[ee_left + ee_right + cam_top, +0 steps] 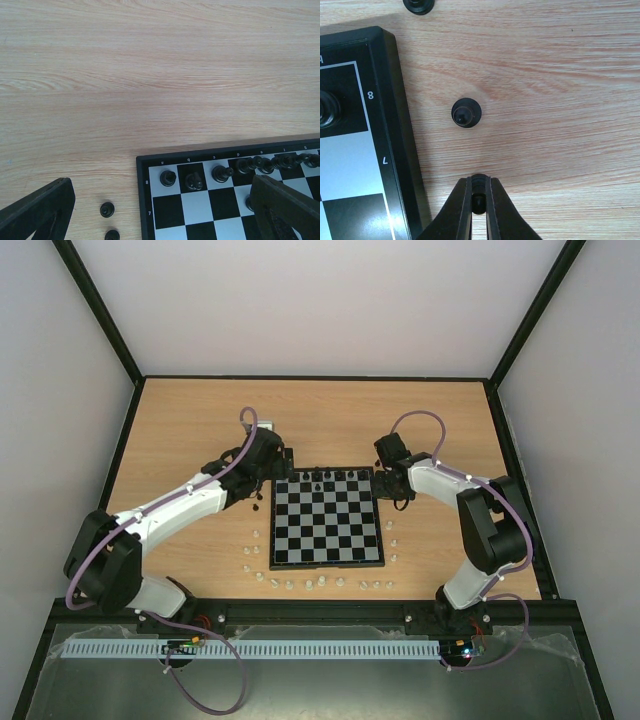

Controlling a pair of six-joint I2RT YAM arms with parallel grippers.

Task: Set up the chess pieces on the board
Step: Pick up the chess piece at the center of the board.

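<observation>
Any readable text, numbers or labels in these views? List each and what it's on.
"8": on the black border of the board, right wrist view.
"L": same border, one row on; probably a 7 seen upside down.
"8", "7": same border, left wrist view.
Letters along the border's far edge, left wrist view: too small and blurred to read.
Top view: nothing legible.

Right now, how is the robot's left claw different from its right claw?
The left black claw is wide open and holds nothing; the right black claw is pinched shut on a tiny black chess piece. The left claw hangs partly over a corner of the black and grey-white checked chessboard; the right claw is over the light wooden table beside it. Both are black with two fingers.
</observation>
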